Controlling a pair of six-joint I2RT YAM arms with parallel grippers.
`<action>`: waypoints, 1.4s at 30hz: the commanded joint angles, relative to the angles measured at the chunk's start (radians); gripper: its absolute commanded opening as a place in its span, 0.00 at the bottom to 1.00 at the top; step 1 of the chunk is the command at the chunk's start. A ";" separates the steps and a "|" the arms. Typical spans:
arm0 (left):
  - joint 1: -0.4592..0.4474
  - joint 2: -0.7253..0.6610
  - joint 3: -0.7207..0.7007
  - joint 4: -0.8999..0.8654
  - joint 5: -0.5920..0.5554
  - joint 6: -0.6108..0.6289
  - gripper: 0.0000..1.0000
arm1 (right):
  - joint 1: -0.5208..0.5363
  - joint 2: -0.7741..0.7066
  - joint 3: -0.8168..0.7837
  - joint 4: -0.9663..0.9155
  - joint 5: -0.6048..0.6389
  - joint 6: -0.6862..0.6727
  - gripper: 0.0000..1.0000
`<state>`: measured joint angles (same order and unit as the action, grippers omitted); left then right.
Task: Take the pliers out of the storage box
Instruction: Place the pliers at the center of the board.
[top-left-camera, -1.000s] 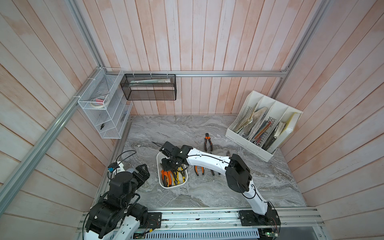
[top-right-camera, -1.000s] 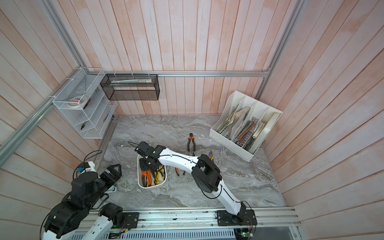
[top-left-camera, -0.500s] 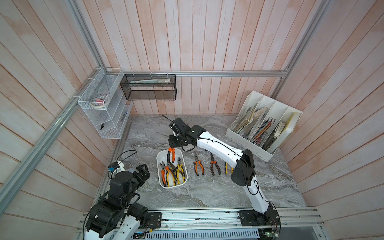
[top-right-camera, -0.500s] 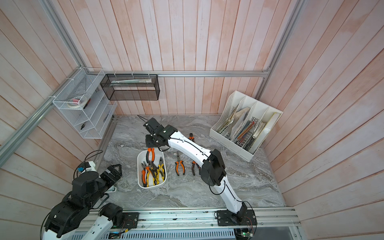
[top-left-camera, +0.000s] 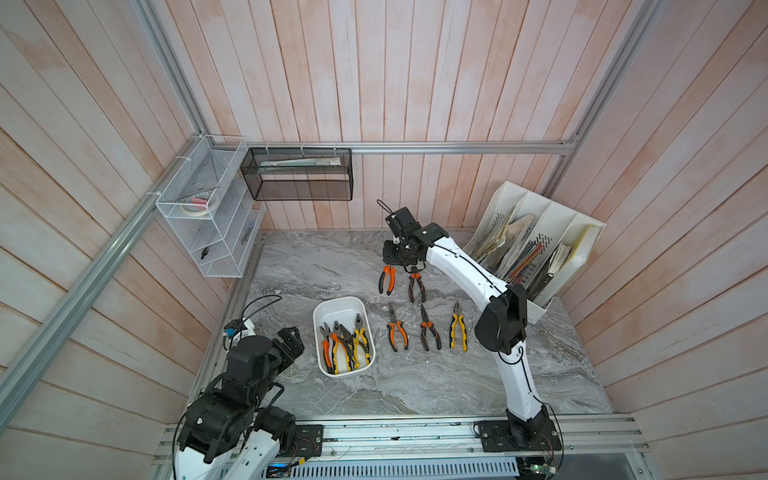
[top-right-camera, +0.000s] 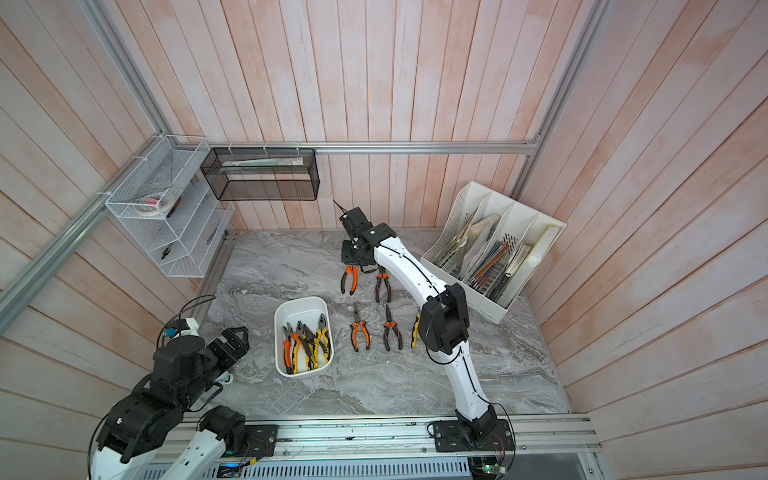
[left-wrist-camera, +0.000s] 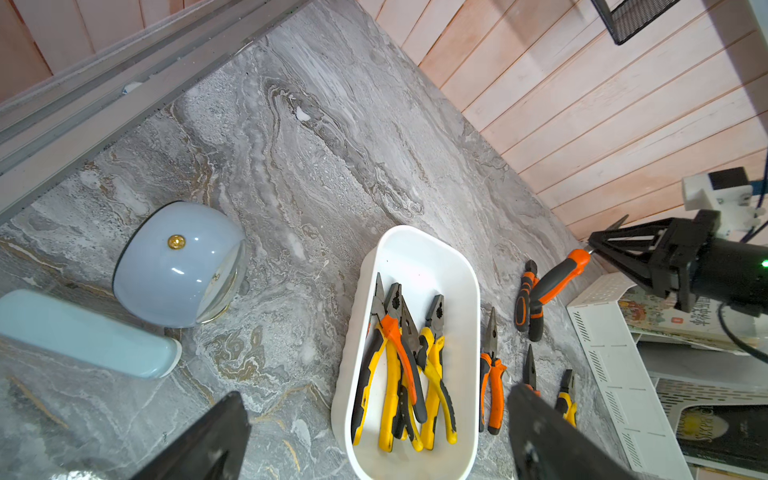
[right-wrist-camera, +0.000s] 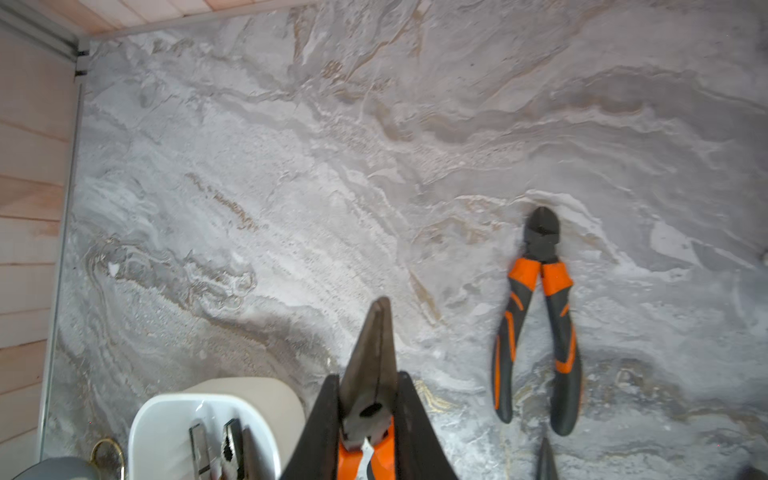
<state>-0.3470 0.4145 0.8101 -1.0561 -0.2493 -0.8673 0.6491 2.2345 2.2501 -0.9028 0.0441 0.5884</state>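
1. At the far side of the bench (top-left-camera: 332, 266), the right arm (top-left-camera: 461, 266) has its jaws narrow, clamped on one orange pliers (right-wrist-camera: 372, 361). The grip is near the pivot, and the nose sticks out past the jaw tips.
2. The held pliers hang handles-down just beside the cutters (top-left-camera: 416, 286), which lie flat on the bench. Cannot tell whether the handles touch the bench.
3. The box (top-left-camera: 338, 301) sits mid-bench, nearer the rail than the held pair. Four pliers (top-left-camera: 345, 345) lie in it, overlapping, with yellow and orange handles.
4. Three pliers (top-left-camera: 429, 332) lie in a row on the bench, between the box and the right arm.
5. The left arm (top-left-camera: 249, 374) is folded at the near left corner, jaws wide apart.
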 joint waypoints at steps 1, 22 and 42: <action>0.003 0.016 -0.014 0.025 0.028 0.032 1.00 | -0.012 -0.008 0.053 -0.038 0.042 -0.034 0.00; 0.010 0.067 -0.029 0.043 0.093 0.064 1.00 | -0.064 0.238 0.153 -0.028 -0.012 -0.082 0.00; 0.028 0.110 -0.034 0.060 0.140 0.098 1.00 | -0.088 0.335 0.198 0.087 -0.178 -0.055 0.48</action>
<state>-0.3260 0.5243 0.7929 -1.0157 -0.1257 -0.7891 0.5621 2.5694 2.4119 -0.8478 -0.0818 0.5289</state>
